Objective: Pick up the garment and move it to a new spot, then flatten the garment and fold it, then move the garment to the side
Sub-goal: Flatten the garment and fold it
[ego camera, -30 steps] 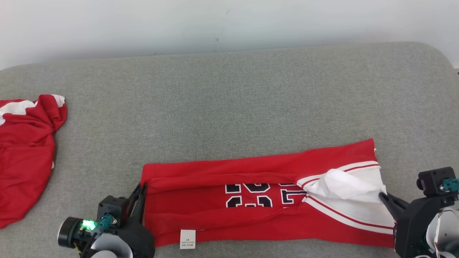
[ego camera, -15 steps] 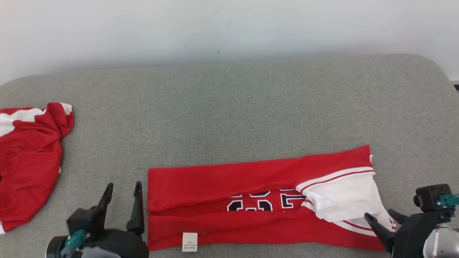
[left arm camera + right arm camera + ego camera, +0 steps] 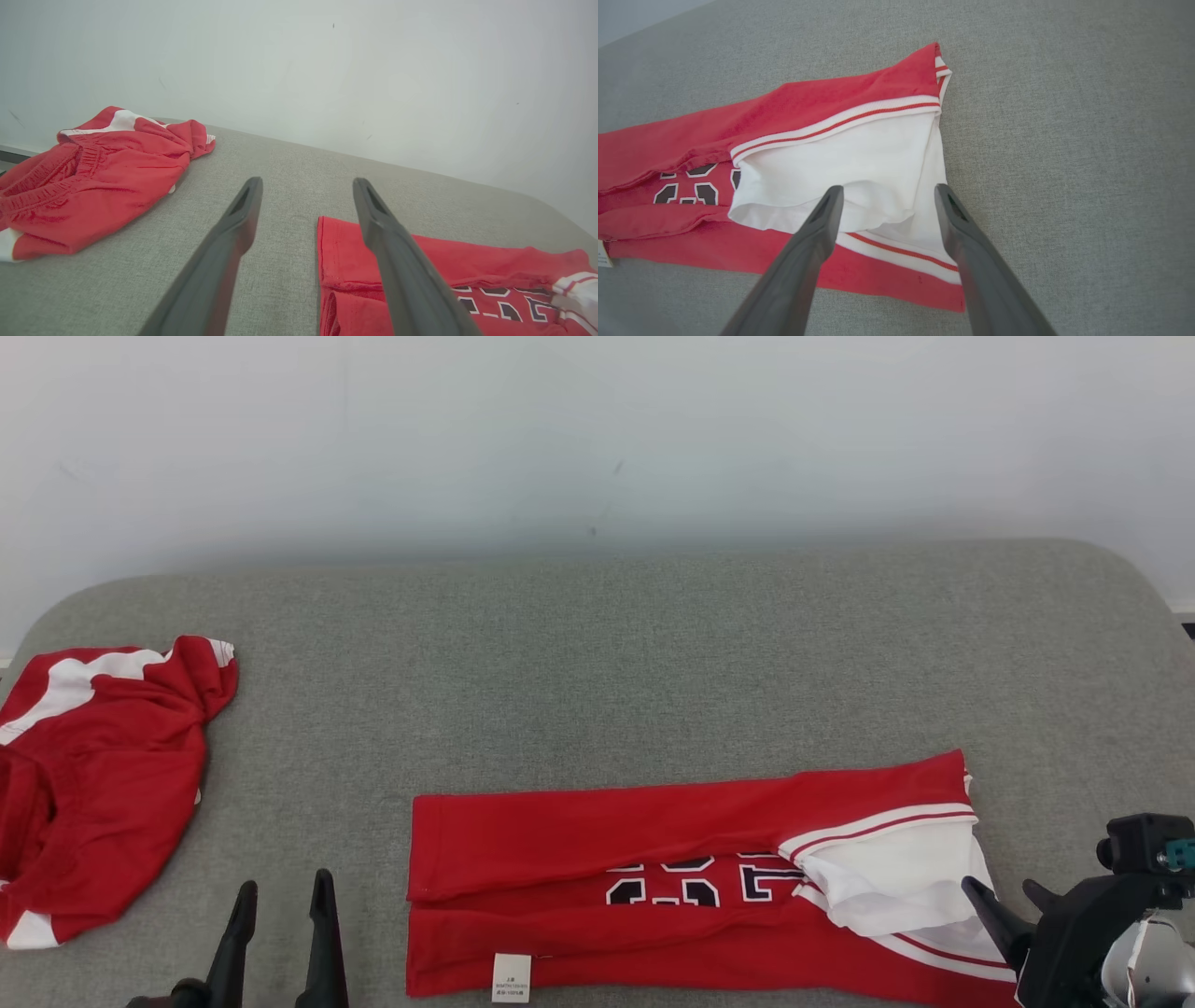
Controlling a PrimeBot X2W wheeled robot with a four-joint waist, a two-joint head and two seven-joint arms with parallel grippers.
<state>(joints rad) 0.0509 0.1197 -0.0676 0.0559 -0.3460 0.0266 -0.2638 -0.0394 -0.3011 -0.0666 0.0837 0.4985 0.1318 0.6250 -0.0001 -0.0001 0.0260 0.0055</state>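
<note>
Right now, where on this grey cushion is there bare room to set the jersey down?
Widest: the grey cushion strip between the jersey and the wall. Smaller: the gap between the jersey and the crumpled red garment, beyond the left gripper. Crowded: near right, by the right gripper.

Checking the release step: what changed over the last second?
Both let go of the folded jersey: the left gripper opened and drew away leftward, the right gripper opened over its white end. The head camera tilted up. The jersey and the crumpled red garment stayed put.
</note>
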